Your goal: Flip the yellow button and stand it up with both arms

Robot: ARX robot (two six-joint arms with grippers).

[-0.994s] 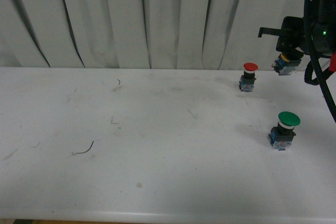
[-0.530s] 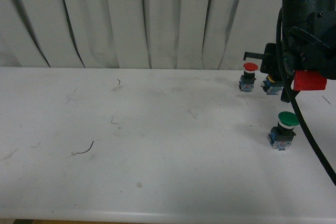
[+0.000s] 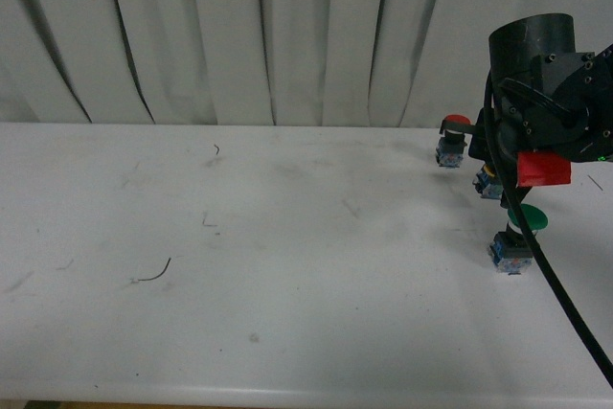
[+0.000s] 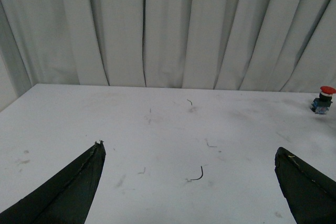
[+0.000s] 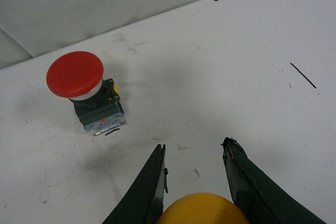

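R gripper (image 5: 194, 146): clamps yellow button (image 5: 202, 209) at cap, near red button (image 5: 74, 74).
L gripper (image 4: 189, 149): wide apart, empty, over tabletop (image 4: 157, 124).
Green button (image 3: 527, 220): upright on tabletop.

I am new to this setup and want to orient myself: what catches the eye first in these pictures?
The bulky black right arm dominates the far right of the table, its right gripper holding the yellow button. Just beyond it stands the red button, and nearer the camera the green button, partly behind the arm's cable.
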